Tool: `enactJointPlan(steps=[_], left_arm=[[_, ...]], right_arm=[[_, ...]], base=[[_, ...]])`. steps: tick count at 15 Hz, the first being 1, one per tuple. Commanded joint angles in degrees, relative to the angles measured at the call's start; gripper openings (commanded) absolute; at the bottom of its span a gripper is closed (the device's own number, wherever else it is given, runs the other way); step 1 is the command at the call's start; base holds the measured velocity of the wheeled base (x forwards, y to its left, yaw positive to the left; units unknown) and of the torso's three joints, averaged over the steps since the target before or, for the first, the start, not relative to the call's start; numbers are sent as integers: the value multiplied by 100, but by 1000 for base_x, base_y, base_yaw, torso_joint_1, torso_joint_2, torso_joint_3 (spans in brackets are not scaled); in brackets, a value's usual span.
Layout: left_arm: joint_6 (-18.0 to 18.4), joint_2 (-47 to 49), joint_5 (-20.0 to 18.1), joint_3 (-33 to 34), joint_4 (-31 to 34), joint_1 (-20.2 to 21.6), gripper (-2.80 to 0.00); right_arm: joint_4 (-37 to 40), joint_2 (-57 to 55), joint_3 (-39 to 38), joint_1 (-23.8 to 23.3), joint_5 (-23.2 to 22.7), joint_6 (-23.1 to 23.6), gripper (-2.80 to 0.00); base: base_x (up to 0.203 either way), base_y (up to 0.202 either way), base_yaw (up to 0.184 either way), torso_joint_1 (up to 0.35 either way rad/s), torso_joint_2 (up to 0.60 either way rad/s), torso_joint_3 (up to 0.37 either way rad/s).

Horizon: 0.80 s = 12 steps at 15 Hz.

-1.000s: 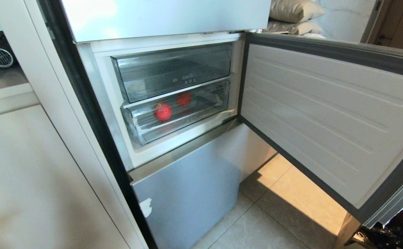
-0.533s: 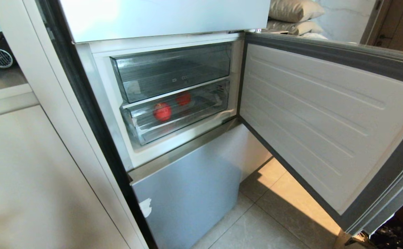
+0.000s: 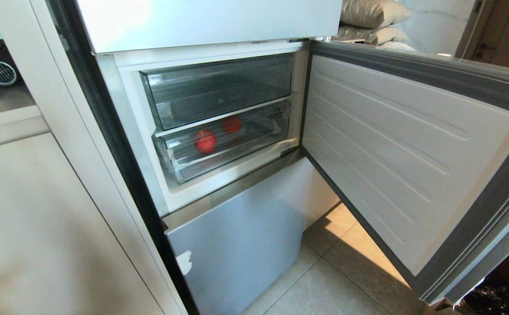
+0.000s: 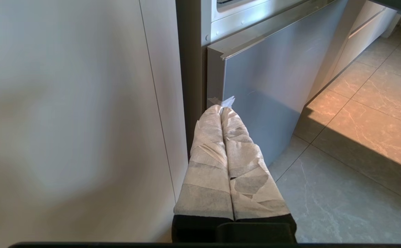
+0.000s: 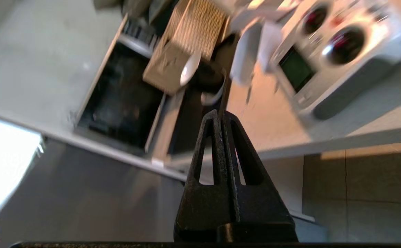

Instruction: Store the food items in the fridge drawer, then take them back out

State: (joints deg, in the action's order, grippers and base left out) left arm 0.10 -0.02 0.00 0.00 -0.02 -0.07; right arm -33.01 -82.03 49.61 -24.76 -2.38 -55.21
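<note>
Swinging further across the lower right of the head view since a second ago, the open fridge door (image 3: 412, 162) is the only thing that has shifted; both red fruits (image 3: 205, 141) sit unmoved in the clear drawer (image 3: 224, 146), centre frame, one nearer the front lip, the second (image 3: 232, 125) behind and to its right. Round, they offer no long axis; the drawer runs wide, left to right, pushed in beneath the upper bin (image 3: 219, 89). Neither arm shows in the head view. Left gripper (image 4: 222, 109), clenched and empty, points at the lower blue panel (image 4: 273, 79), below the drawer. Right gripper (image 5: 220, 115), also clenched and empty, faces a counter with an appliance (image 5: 338, 58), seemingly away from the fridge, so the left looks nearer.
</note>
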Motion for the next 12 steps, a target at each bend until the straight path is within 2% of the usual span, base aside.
enactJointPlan(steps=[1, 4, 9, 12], left_arm=[[-1, 2, 0, 0, 2, -1, -280], [-1, 2, 0, 0, -4, -1, -280], [-1, 2, 0, 0, -6, -1, -280], [-1, 2, 0, 0, -3, -1, -280]], right_arm=[[-434, -556, -64, 1019, 366, 305, -280], [-692, -851, 62, 1950, 776, 660, -280], [-726, -944, 127, 3307, 1084, 825, -280], [-752, -1277, 335, 4231, 1185, 1141, -280]], base=[[0, 0, 0, 0, 0, 0], [0, 0, 0, 0, 0, 0], [0, 0, 0, 0, 0, 0], [0, 0, 0, 0, 0, 0]])
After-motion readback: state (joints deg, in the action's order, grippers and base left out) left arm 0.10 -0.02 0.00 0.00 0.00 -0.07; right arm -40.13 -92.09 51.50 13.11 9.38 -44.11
